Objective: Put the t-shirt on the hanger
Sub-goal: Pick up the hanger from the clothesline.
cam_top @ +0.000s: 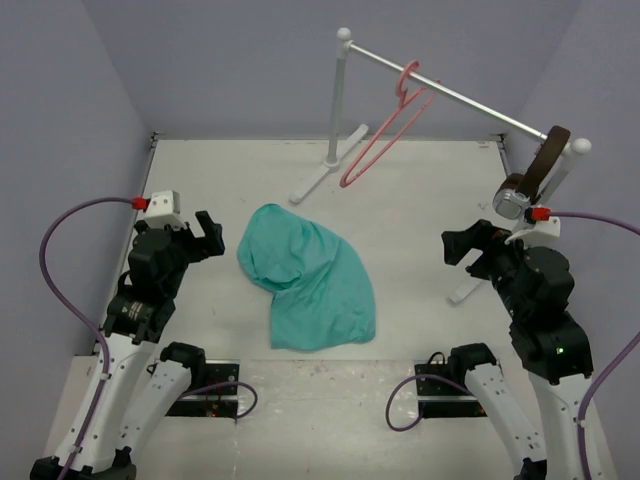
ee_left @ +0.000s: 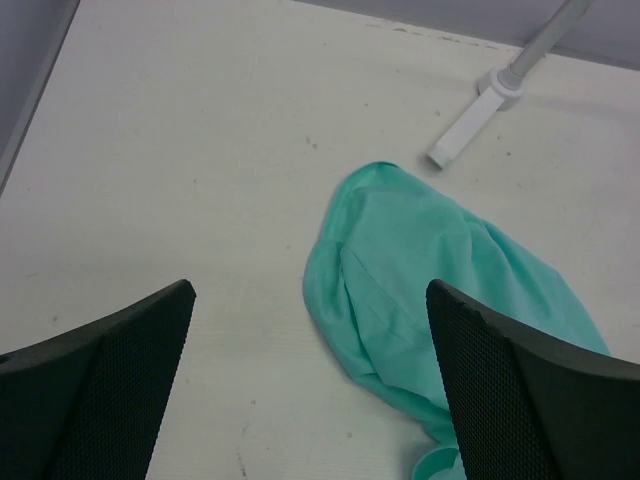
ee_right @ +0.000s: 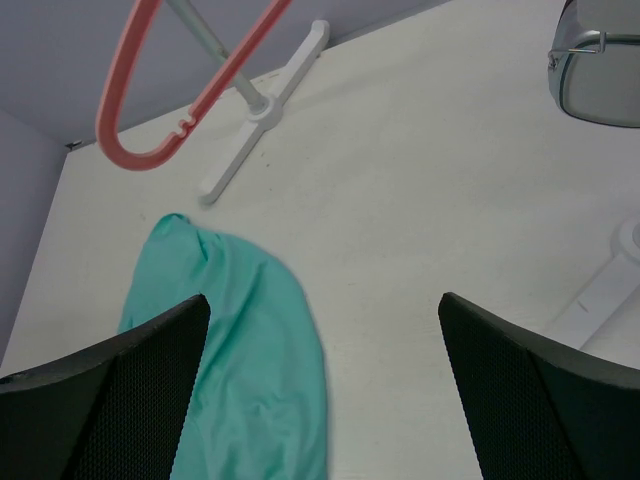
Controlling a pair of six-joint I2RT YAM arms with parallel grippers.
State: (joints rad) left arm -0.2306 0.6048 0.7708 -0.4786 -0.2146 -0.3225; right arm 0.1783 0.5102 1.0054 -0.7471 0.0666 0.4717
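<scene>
The teal t-shirt [cam_top: 305, 277] lies crumpled on the white table between the arms. It also shows in the left wrist view [ee_left: 430, 270] and in the right wrist view [ee_right: 235, 350]. The pink hanger [cam_top: 385, 135] hangs by its hook on the silver rod at the back; its lower corner shows in the right wrist view [ee_right: 150, 150]. My left gripper [cam_top: 212, 236] is open and empty, just left of the shirt. My right gripper [cam_top: 458, 248] is open and empty, well to the right of the shirt.
A white rack with a silver rod [cam_top: 460, 98] stands across the back, its left foot [cam_top: 325, 172] near the shirt's top and its right foot [cam_top: 468, 290] under the right arm. A brown and silver object [cam_top: 528, 185] hangs on the rod's right end.
</scene>
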